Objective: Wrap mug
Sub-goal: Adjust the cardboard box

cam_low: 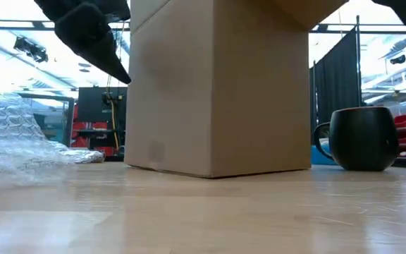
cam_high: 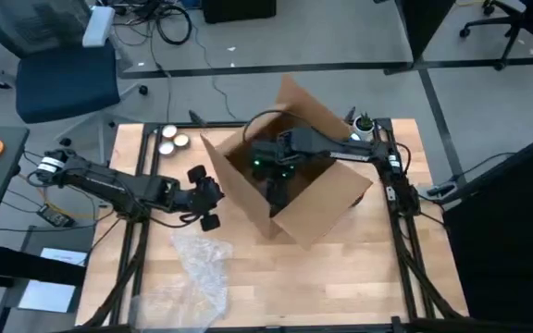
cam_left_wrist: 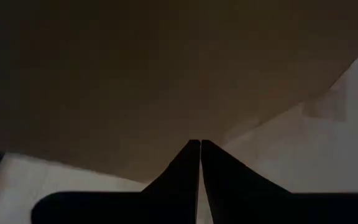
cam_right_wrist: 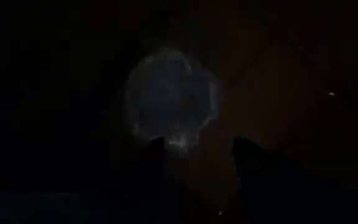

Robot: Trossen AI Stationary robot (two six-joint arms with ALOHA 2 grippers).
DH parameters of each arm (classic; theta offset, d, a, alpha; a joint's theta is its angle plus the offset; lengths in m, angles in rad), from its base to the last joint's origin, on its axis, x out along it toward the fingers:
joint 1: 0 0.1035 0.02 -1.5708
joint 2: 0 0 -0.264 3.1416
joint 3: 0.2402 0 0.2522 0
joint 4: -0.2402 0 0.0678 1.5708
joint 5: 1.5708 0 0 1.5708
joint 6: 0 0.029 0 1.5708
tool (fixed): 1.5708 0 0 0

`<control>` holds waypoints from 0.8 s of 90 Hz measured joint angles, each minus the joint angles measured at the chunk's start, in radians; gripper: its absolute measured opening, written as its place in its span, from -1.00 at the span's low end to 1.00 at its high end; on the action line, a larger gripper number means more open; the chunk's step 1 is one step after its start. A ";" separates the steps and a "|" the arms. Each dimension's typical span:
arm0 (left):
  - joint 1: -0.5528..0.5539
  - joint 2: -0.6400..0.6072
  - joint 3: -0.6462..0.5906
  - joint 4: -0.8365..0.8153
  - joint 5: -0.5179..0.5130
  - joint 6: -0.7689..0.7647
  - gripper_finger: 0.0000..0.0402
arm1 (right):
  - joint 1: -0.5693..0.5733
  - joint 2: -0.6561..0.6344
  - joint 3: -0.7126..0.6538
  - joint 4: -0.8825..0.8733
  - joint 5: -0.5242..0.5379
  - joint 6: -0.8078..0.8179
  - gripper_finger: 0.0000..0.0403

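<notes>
Bubble wrap (cam_low: pixel 20 137) lies crinkled at the near edge of the desk (cam_low: pixel 203 212), and from above it shows as a clear, shiny heap (cam_high: pixel 202 268) on the wood.

Right in the middle stands a big cardboard box (cam_low: pixel 217 88) with its flaps open (cam_high: pixel 290 171). From desk height only its plain side shows, so nothing inside it can be seen. A black mug (cam_low: pixel 361 137) sits on the desk beside the box in that low view, handle toward the box. From above I cannot find the mug; the box and the arm seem to cover it.

The right arm reaches down into the box, and its tool (cam_right_wrist: pixel 194 152) is deep in the dark there. Two fingers (cam_right_wrist: pixel 253 168) stand apart, so it is open. A pale round shape glows ahead of them, too dim to name.

The left tool (cam_high: pixel 204 197) hangs just outside the box wall. Its own camera shows the two fingers (cam_left_wrist: pixel 179 180) pressed together, closed on nothing, with brown cardboard filling the rest.

Three small round things (cam_high: pixel 169 139) sit at the far corner of the desk.
</notes>
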 joint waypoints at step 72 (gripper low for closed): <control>0.000 0.000 0.000 0.102 0.013 0.011 -1.00 | 0.309 -0.400 -0.124 -0.041 0.384 0.259 -0.23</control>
